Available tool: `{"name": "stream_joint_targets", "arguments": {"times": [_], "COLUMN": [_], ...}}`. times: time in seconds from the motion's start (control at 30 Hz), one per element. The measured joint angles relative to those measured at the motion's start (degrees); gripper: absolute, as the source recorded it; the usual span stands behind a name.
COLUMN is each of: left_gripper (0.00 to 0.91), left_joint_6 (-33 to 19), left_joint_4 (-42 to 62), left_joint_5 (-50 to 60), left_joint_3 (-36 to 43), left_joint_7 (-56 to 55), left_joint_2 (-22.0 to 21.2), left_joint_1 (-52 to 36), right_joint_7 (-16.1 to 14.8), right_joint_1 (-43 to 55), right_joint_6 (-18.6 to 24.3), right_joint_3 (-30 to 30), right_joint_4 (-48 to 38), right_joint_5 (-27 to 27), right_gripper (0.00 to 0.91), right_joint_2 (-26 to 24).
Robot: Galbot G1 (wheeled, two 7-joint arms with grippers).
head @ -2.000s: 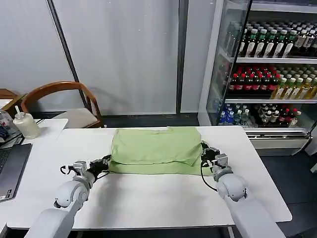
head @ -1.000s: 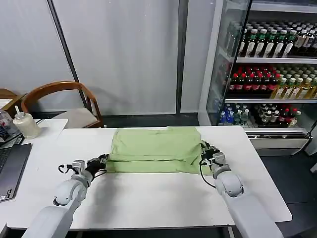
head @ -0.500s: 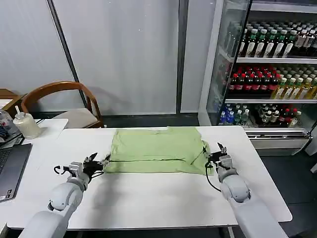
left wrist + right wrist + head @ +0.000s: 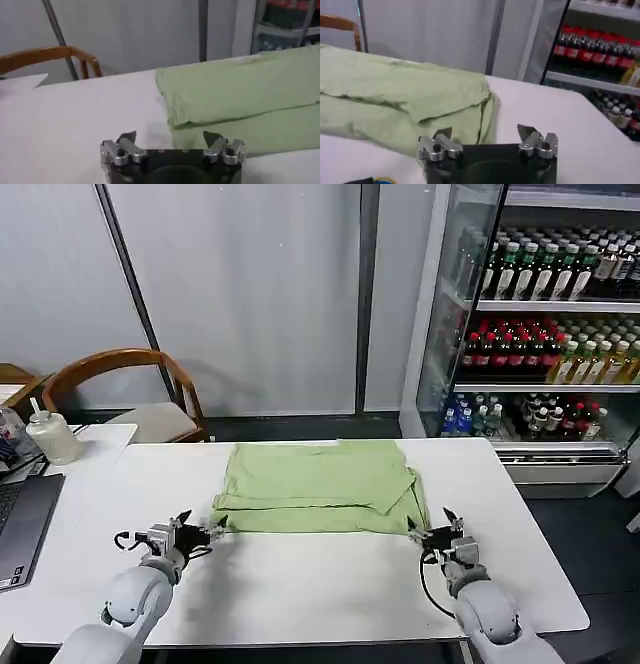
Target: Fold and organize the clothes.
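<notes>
Green shirt (image 4: pixel 318 487) beside open, empty pincers

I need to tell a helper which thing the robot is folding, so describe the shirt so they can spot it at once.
Look at the white table in front of the drinks fridge. On its far half lies the shirt, folded into a flat rectangle, with the left claw and right claw open just off its near corners. It is the one light green cloth thing on that white top.
</notes>
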Motion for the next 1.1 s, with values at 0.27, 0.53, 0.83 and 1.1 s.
{"name": "stream_joint_targets", "arguments": {"times": [0.27, 0.53, 0.83, 1.1], "left_gripper": [0.02, 0.02, 0.02, 0.02], "left_joint_6": [0.8, 1.0, 1.2, 1.9], "left_joint_4": [0.6, 1.0, 1.0, -2.7], "left_joint_5": [-0.6, -0.6, -0.6, -0.4], "left_joint_3": [0.1, 0.8, 0.8, -0.5], "left_joint_7": [-0.2, 0.1, 0.7, 0.0], "left_joint_2": [0.2, 0.1, 0.2, 1.4], "left_joint_1": [0.3, 0.4, 0.9, 4.2], "right_joint_7": [-0.2, -0.3, -0.6, -0.5], "right_joint_1": [-0.4, -0.4, -2.1, -7.0], "right_joint_6": [-0.2, -0.2, -0.1, 0.7], "right_joint_3": [-0.3, -0.6, 0.2, 2.2], "right_joint_4": [-0.4, -0.8, 0.5, 5.3], "right_joint_5": [2.0, 2.7, 2.6, 0.5], "right_gripper": [0.0, 0.0, 0.0, 0.0], "right_joint_2": [0.3, 0.3, -0.3, -1.1]}}
